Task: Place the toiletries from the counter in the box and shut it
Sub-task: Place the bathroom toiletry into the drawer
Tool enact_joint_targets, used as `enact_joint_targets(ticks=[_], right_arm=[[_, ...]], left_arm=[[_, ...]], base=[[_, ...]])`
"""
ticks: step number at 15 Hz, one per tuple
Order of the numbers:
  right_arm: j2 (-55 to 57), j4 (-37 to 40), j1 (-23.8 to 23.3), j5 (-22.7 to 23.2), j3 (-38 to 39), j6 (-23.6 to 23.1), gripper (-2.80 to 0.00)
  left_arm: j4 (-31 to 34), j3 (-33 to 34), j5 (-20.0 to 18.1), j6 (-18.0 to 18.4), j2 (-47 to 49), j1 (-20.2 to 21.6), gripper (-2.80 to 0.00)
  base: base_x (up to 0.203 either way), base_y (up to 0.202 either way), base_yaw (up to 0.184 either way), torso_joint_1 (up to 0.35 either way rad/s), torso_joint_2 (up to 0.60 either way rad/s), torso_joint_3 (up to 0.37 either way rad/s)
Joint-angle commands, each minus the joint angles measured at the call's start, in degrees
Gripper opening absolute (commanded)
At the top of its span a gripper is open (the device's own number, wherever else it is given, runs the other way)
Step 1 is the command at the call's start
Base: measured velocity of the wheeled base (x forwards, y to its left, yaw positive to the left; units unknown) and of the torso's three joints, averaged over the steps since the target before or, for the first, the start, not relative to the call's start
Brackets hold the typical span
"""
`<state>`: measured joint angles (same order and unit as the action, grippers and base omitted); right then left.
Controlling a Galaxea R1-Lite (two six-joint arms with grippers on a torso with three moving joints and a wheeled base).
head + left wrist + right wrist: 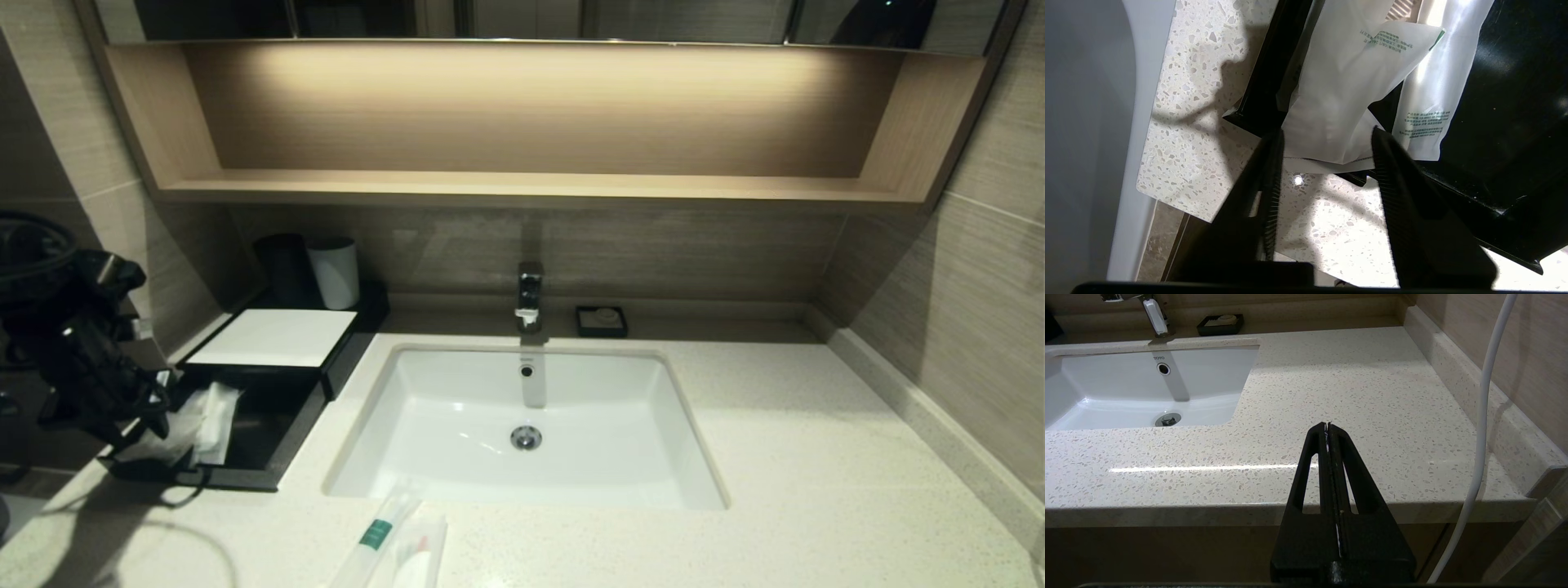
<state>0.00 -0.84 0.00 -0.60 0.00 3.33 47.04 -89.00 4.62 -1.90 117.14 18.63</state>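
1. The left gripper point(1327, 139) hangs over the near left corner of the box's point(269, 337) pulled-out drawer point(261, 441), its fingers point(1392, 163) partly open and holding nothing
2. Two white packets point(1339, 90) lie in the drawer right under those fingers; one overlaps the other point(1433, 94), and the end of the upper one sticks out over the drawer's front edge
3. In the head view the same packets point(214, 412) show as a pale bundle in the drawer's left part, partly hidden by the left arm
4. Two more packets wait on the counter point(816, 457) at its near edge in front of the sink point(522, 425): a slim one with a green band point(378, 531) and a flat pouch point(420, 555), which seem to touch
5. The right gripper point(1327, 426) is pressed together with nothing in it, held over the counter's near right edge
6. Two cups point(314, 269) stand behind the box, and a soap dish point(601, 320) sits beside the faucet point(529, 296)
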Motion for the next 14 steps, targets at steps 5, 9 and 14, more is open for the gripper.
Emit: enact_joint_targets(ticks=[5, 9, 14], right_arm=[[0.03, -0.03, 0.06, -0.02, 0.0, 0.01, -2.8], [0.09, -0.03, 0.01, -0.02, 0.0, 0.01, -2.8], [0.09, -0.03, 0.04, -0.02, 0.0, 0.01, -2.8]], left_arm=[[0.65, 0.0, -0.05, 0.11, -2.28, -0.04, 0.0], [0.86, 0.72, -0.05, -0.03, -3.47, 0.01, 0.0], [2.1, 2.87, -0.84, 0.23, -6.05, 0.01, -2.8]], base=[[0.0, 0.0, 0.0, 0.0, 0.0, 0.0], [0.0, 0.0, 0.0, 0.0, 0.0, 0.0], [0.0, 0.0, 0.0, 0.0, 0.0, 0.0]])
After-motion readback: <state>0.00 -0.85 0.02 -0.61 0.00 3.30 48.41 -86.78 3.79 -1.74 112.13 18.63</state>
